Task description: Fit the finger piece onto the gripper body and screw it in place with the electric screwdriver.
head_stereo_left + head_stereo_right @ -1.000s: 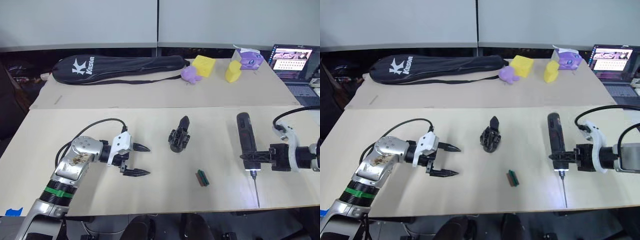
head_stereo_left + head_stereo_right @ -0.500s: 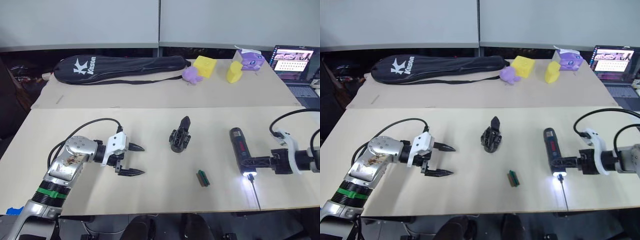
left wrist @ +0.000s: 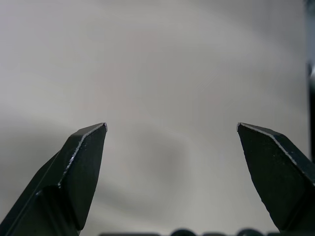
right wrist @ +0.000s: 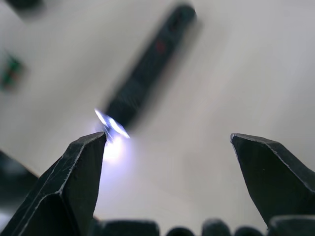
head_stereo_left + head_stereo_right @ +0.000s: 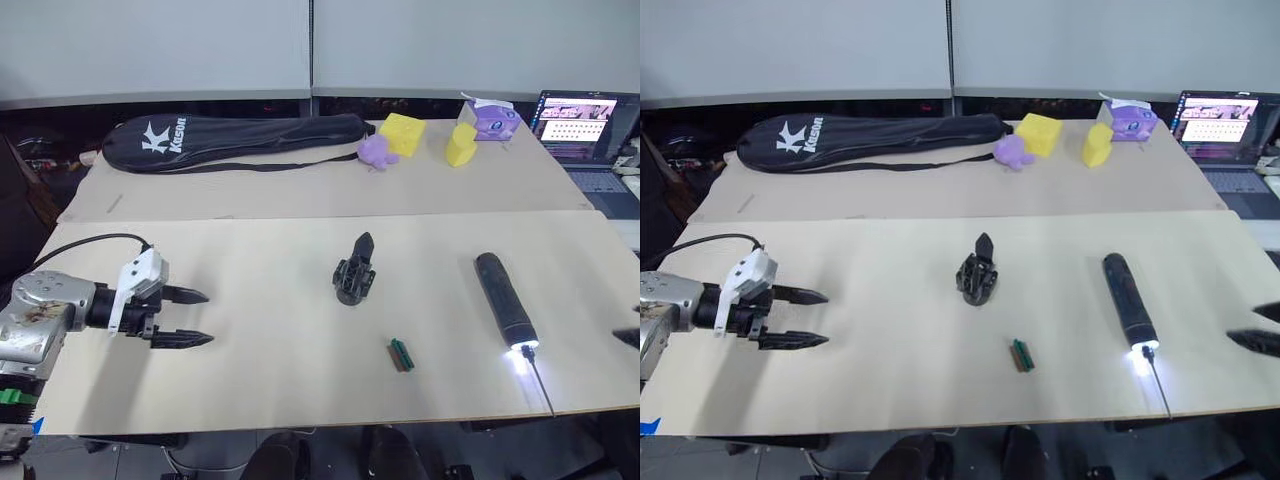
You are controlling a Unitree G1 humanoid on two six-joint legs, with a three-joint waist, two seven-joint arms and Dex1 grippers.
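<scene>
Both grippers are hanging spread and empty while the screwdriver (image 5: 503, 300) is lying loose on the table (image 5: 250, 260).

The left gripper (image 5: 190, 317) is hovering over the table's left part with its two fingers wide apart, well apart from the gripper body (image 5: 354, 274), which is standing upright near the table's middle with its pointed finger up. Whether the finger piece is that upright point or something separate, I cannot tell. A small green block (image 5: 400, 354) is lying nearer the front edge, between the body and the screwdriver. The screwdriver is resting to the right, its bit pointing toward the front edge and its tip light glowing white. The right gripper (image 4: 167, 140) is holding its fingers spread, gripping nothing, with the screwdriver lying beyond them. A black bag (image 5: 235, 130) is lying along the back.
</scene>
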